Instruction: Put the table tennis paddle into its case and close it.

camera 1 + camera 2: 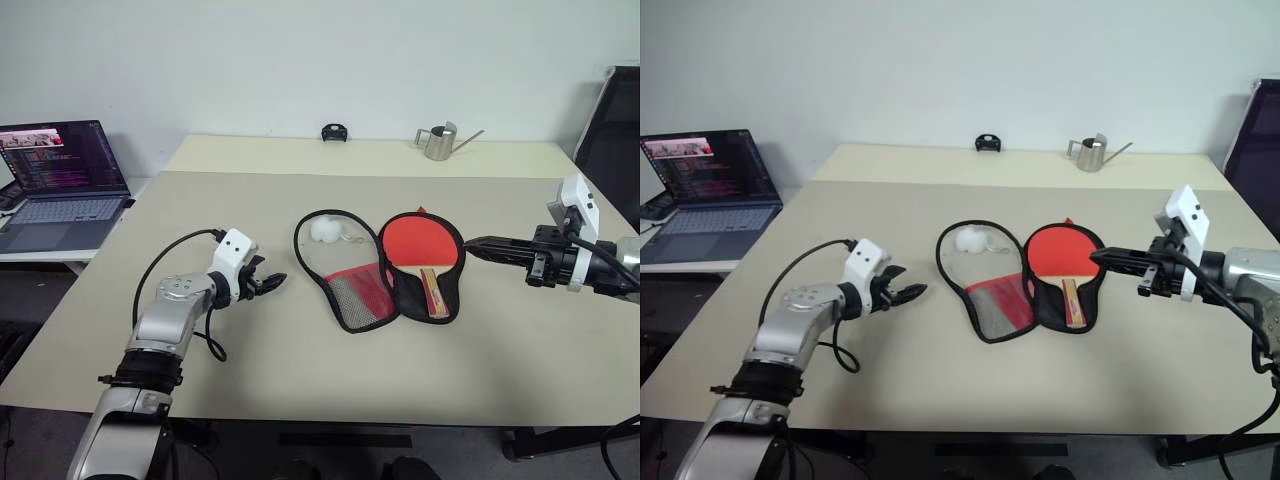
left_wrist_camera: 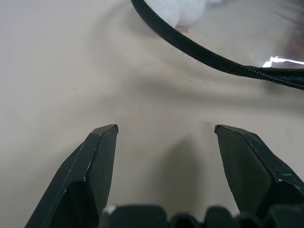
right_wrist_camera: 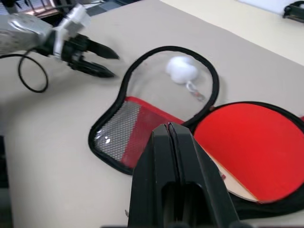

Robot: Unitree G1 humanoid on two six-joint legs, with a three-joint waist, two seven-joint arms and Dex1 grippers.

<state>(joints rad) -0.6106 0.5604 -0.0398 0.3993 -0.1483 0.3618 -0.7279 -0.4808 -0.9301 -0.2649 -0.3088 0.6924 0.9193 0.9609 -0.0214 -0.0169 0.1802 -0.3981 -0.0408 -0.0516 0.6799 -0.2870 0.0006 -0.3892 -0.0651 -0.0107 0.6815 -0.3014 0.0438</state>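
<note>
Two claws are mine: left gripper (image 1: 272,282) spread empty beside the case (image 1: 345,270), right gripper (image 1: 1102,256) clenched empty at its other edge. The table tennis paddle (image 1: 422,250) lies inside the opened half. I'd pinch the limp flap's zip rim; bare table (image 1: 520,350) surrounds it.

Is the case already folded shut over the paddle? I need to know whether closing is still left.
No: the case lies spread open on the table, and the table tennis paddle rests face up in one half.
</note>
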